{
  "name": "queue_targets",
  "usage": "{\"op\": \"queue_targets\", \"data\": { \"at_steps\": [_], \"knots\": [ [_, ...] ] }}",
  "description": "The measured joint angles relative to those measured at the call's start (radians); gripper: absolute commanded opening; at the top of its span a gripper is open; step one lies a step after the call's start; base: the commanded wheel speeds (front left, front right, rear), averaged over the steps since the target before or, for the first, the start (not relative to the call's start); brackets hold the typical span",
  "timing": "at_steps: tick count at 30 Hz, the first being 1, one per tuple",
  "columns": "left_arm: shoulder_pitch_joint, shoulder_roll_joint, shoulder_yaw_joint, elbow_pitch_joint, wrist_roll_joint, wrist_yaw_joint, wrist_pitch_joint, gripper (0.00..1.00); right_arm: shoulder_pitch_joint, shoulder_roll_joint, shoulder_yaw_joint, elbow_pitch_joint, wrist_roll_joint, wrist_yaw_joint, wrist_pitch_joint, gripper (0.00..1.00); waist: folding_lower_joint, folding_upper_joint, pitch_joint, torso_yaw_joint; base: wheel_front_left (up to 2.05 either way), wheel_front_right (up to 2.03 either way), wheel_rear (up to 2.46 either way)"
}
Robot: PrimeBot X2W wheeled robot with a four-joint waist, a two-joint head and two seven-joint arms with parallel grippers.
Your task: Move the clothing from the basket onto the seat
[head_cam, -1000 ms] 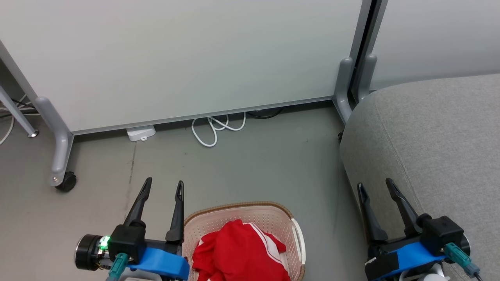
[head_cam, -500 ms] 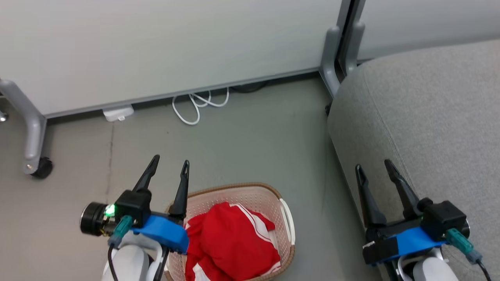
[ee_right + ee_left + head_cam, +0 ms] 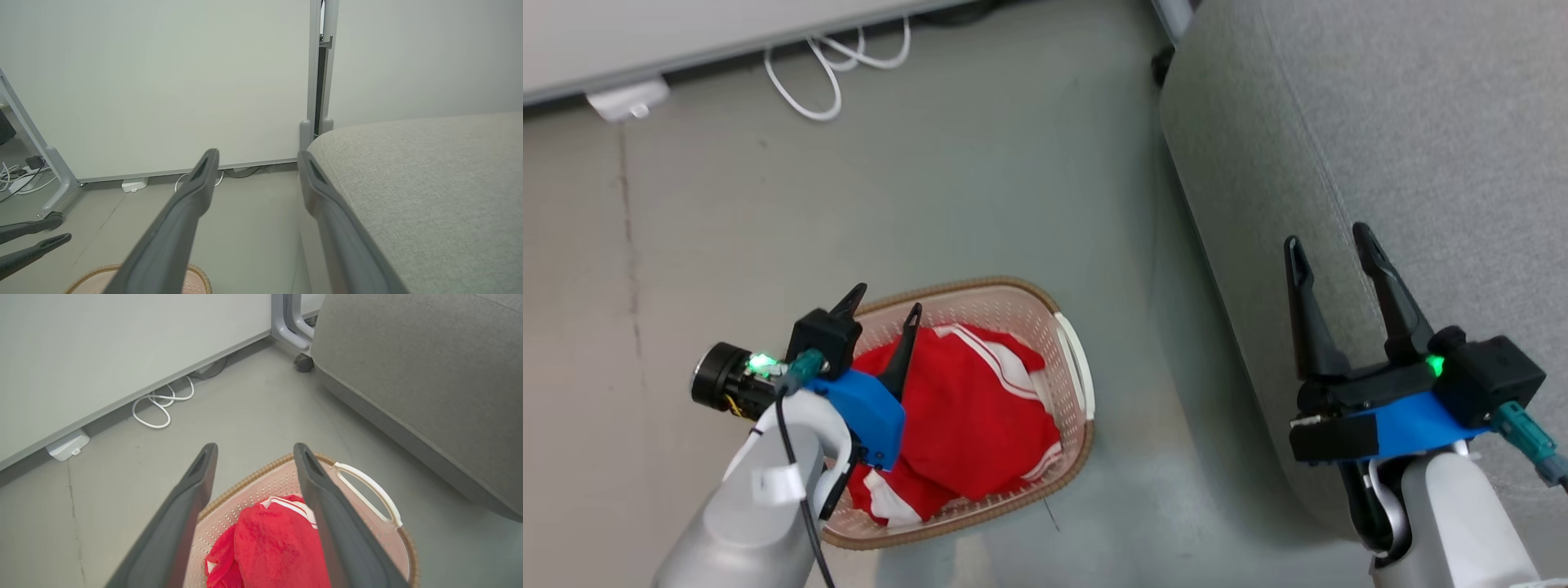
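Observation:
The cream basket (image 3: 980, 285) with a brown rim stands on the floor, and the red clothing (image 3: 980, 416) with white stripes lies bunched inside it. My left gripper (image 3: 887, 300) is open above the basket's left part, with its fingers pointing over the garments and nothing between them. The left wrist view shows the clothing (image 3: 269, 547) and the basket (image 3: 253, 479) between the spread fingers. To the right, my right gripper (image 3: 1326, 237) is open and empty beside the edge of the grey seat (image 3: 1421, 122). The right wrist view looks along the seat (image 3: 429, 171).
A looped white cable (image 3: 825, 69) and a white adapter (image 3: 625, 98) lie on the floor by the partition wall (image 3: 163, 81). A dark caster (image 3: 304, 361) sits at the seat's far corner. A strip of bare grey floor (image 3: 1127, 327) separates basket and seat.
The head camera has tilted down, shifting the whole picture. My left gripper has come in over the basket and closer to the clothing. The right gripper stays open beside the seat.

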Motion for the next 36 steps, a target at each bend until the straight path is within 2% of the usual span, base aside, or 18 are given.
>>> {"op": "queue_targets", "data": {
  "at_steps": [8, 14, 18, 28, 36],
  "knots": [
    [-0.149, 0.009, -0.12, 0.216, -0.058, 0.0, 0.148, 1.0, -0.059, -0.001, -0.008, -0.029, 0.0, 0.0, 0.0, 1.0, 0.0001, 0.0, 0.147, -0.041, 0.0, 0.0, 0.0],
    [-0.208, 0.005, -0.17, 0.3, -0.126, 0.0, 0.257, 1.0, -0.089, 0.0, -0.009, -0.047, -0.003, 0.0, 0.0, 1.0, 0.0001, 0.0, 0.243, -0.059, 0.0, 0.0, 0.0],
    [-0.244, 0.01, -0.182, 0.337, -0.171, 0.0, 0.315, 1.0, -0.105, 0.0, -0.013, -0.064, -0.003, 0.0, 0.0, 1.0, 0.0001, 0.0, 0.299, -0.068, 0.0, 0.0, 0.0],
    [-0.34, 0.04, -0.189, 0.401, -0.207, 0.0, 0.409, 1.0, -0.132, 0.0, -0.007, -0.106, 0.005, 0.0, 0.0, 1.0, 0.0, 0.0, 0.414, -0.091, 0.0, 0.0, 0.0],
    [-0.38, 0.034, -0.191, 0.412, -0.236, 0.0, 0.453, 1.0, -0.138, 0.0, -0.007, -0.132, 0.015, 0.0, 0.0, 1.0, 0.0, 0.0, 0.478, -0.104, 0.0, 0.0, 0.0]
  ]
}}
